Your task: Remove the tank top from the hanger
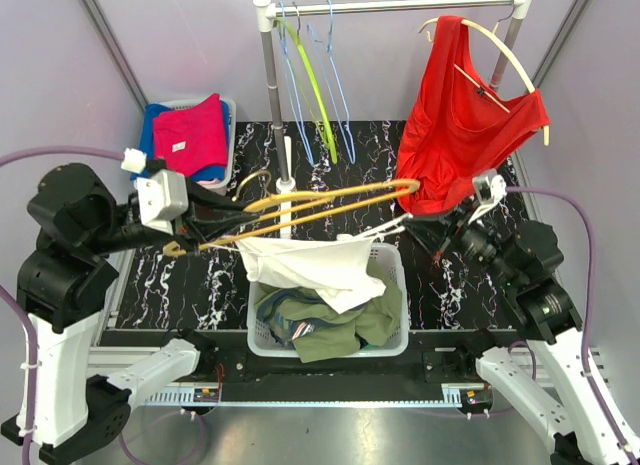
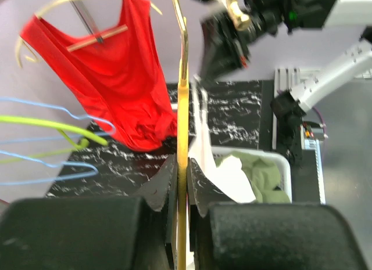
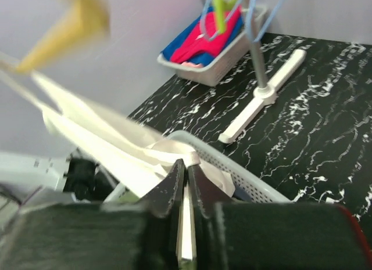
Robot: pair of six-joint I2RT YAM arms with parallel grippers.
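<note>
My left gripper [image 1: 205, 227] is shut on the bar of a gold hanger [image 1: 330, 200] and holds it level above the basket; in the left wrist view the fingers [image 2: 200, 180] pinch the hanger [image 2: 183, 101]. A white tank top [image 1: 310, 265] droops from the hanger into the basket. My right gripper [image 1: 425, 220] is shut on a white strap of the tank top [image 3: 99, 145] at the hanger's right end. In the right wrist view the strap runs between the closed gripper [image 3: 186, 168] fingertips, and the hanger [image 3: 75, 20] is a blur at the upper left.
A white basket [image 1: 325, 352] of clothes stands at the near middle. A clothes rack [image 1: 270, 105] holds blue and green empty hangers [image 1: 320, 95] and a red tank top [image 1: 465, 115] on a wooden hanger. A basket [image 1: 229, 110] of pink and blue clothes stands at the back left.
</note>
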